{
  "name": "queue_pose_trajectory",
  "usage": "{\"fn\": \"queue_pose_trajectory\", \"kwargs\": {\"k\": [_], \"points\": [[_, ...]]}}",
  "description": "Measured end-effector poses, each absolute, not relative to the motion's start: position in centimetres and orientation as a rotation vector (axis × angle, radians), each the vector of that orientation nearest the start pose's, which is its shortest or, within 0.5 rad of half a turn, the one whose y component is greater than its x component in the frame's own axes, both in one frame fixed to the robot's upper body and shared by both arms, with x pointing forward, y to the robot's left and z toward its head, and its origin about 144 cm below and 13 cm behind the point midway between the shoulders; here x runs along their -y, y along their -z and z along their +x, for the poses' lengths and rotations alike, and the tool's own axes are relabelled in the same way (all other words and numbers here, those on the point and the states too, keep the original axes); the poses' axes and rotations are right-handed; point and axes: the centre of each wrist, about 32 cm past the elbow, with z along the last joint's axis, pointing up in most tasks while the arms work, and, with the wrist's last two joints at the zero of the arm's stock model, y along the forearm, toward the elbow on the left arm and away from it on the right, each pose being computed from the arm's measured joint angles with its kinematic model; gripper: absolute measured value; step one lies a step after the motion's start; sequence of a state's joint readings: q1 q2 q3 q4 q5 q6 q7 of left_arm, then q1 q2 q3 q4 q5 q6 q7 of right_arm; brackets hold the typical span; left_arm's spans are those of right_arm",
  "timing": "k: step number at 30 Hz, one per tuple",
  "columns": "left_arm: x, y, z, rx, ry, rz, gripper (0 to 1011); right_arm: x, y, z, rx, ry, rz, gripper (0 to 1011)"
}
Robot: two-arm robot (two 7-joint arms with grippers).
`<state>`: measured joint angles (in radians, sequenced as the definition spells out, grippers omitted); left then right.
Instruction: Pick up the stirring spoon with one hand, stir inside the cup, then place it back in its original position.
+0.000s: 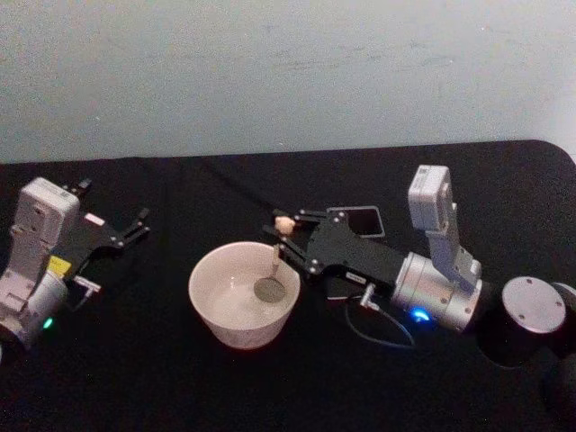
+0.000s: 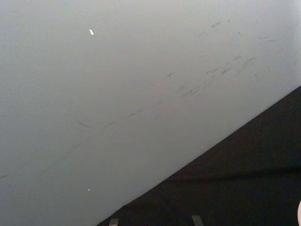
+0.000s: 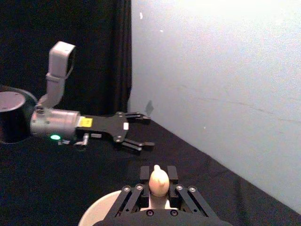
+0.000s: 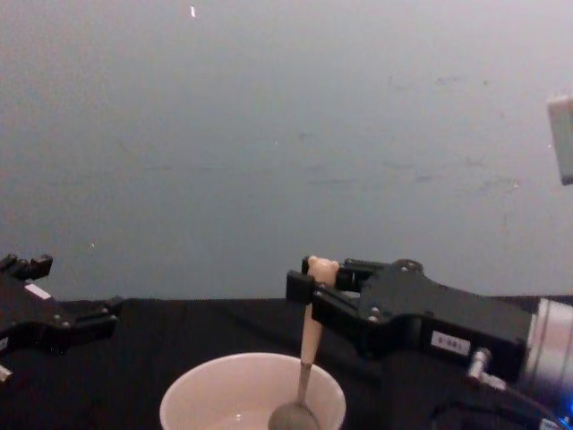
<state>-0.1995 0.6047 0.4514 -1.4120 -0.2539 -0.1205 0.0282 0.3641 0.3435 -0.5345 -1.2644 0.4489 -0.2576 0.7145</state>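
One round cream cup (image 1: 236,329) on middle of black bench (image 1: 135,378) | right tool (image 1: 284,230) closed on slim peach stirring spoon (image 1: 273,263), grey metal bowl in cup | left tool (image 1: 137,227) spread, left edge

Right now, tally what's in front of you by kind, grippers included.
grippers: 2 (left gripper, right gripper)
cup: 1
stirring spoon: 1
holder: 1
Total: 5

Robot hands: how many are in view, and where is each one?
2. The right hand is over the cup's right edge, shut on the spoon, whose bowl is inside the cup. The left hand is open, far left of the cup, holding nothing.
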Motion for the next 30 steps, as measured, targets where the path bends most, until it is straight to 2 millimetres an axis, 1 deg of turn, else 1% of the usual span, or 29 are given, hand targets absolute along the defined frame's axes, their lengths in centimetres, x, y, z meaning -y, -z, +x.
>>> {"fn": "queue_pose_trajectory", "kwargs": {"k": [7, 14, 21, 25, 30], "points": [[-31.0, -114.0, 48.9, 0.285, -1.248, 0.304, 1001, 21.3, -114.1, 52.0, 0.111, 0.440, 0.047, 214], [-31.0, -114.0, 48.9, 0.285, -1.248, 0.304, 1001, 20.2, -113.9, 51.4, 0.098, 0.397, 0.054, 214], [-31.0, -114.0, 48.9, 0.285, -1.248, 0.304, 1001, 18.6, -113.9, 52.3, 0.093, 0.392, 0.068, 214], [-31.0, -114.0, 48.9, 0.285, -1.248, 0.304, 1001, 18.1, -113.9, 53.0, 0.102, 0.410, 0.068, 214], [-31.0, -114.0, 48.9, 0.285, -1.248, 0.304, 1001, 18.1, -113.9, 53.9, 0.111, 0.444, 0.066, 214]]}}
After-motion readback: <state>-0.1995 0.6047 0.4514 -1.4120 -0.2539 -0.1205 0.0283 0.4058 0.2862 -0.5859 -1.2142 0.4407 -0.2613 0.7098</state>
